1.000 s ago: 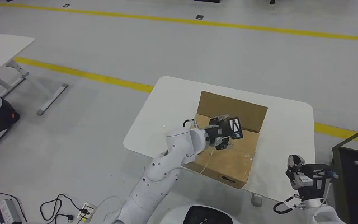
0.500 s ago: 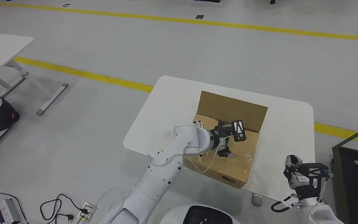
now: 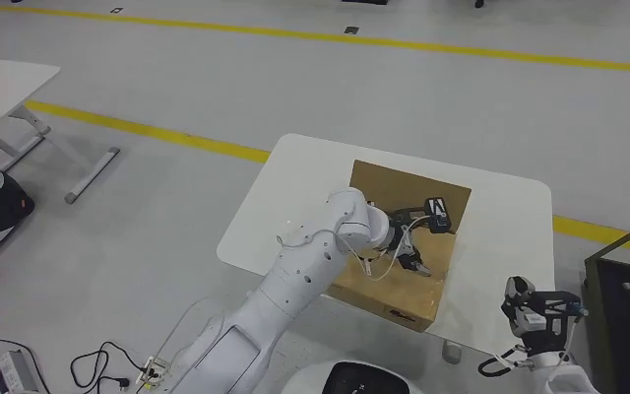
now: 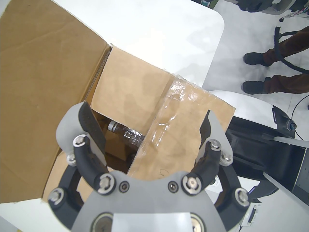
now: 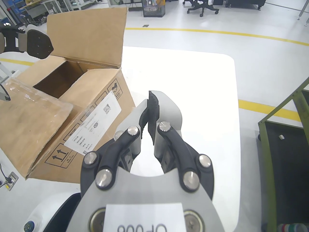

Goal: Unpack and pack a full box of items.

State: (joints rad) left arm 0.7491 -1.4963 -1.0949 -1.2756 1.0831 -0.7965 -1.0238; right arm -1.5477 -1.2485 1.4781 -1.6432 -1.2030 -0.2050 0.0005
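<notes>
Top view looks steeply down on the whole table (image 3: 285,197). Left wrist view hangs close over the box (image 4: 36,61); right wrist view faces it from the table's near right corner.

The box (image 3: 409,189) is plain brown cardboard, one flap striped with glossy clear tape (image 4: 166,112), its side bearing a white label (image 5: 93,126) with black print. The table (image 3: 295,187) is white. The left gripper (image 4: 146,112) and right gripper (image 5: 150,103) are silver-grey with black pads. At the table's 3 o'clock is an olive-green frame (image 5: 284,103); at 12 o'clock, yellow floor lines (image 3: 394,42).
</notes>
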